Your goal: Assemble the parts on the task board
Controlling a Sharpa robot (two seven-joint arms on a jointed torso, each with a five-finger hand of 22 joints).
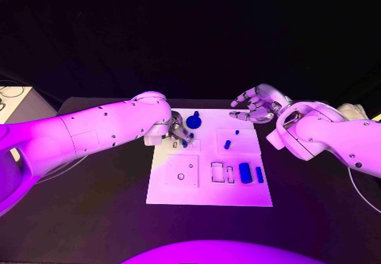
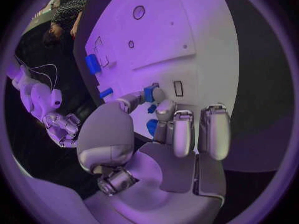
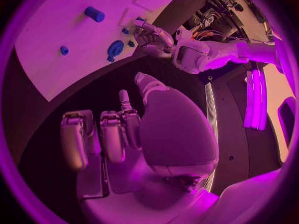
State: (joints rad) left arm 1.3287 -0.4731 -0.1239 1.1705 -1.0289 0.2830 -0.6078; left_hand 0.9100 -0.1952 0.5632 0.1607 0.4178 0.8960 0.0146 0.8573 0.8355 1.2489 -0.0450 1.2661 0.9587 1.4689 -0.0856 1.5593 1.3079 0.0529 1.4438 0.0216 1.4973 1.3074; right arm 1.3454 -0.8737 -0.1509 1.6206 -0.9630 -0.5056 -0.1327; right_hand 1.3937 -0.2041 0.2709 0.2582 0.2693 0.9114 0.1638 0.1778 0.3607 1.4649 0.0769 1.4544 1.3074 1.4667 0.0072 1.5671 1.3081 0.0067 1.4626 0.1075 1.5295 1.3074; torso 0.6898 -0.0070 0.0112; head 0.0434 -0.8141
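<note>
The white task board [image 1: 208, 190] lies in the middle of the black table. My left hand [image 1: 178, 131] is over its far left part and pinches a small blue part [image 2: 149, 93] between thumb and a finger, close to the board. A round blue part [image 1: 194, 122] sits just beyond that hand. A blue peg [image 1: 227, 144] and a smaller blue piece [image 1: 237, 132] stand on the far right part of the board. Two blue blocks [image 1: 245, 172] lie to the right of empty slots [image 1: 217, 171]. My right hand [image 1: 255, 107] hovers off the far right corner with fingers apart, holding nothing.
A recessed square panel with a small hole [image 1: 181, 176] takes up the board's near left. Dark table surface [image 1: 95, 214] surrounds the board. A pale box [image 1: 16, 104] stands past the table's far left edge.
</note>
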